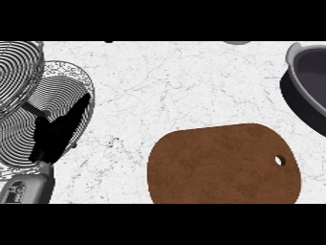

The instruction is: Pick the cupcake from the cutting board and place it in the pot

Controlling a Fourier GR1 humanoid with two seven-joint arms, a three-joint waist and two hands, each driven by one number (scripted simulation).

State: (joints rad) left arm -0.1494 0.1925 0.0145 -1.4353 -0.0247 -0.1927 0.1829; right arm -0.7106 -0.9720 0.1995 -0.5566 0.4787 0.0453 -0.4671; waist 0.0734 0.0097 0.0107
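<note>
Half the pot [313, 91] is cut off rightward.

The counter [172, 81] is white stone with thin grey cracks. A brown cutting board [222, 165] with a small hole lies flat on it. A dark pot [319, 91] sits near the right edge.

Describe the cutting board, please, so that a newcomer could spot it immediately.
On the white marble counter, look toward the lower middle, left of and below the dark pot. The cutting board is the flat brown rounded slab with one small hole near its right edge.
</note>
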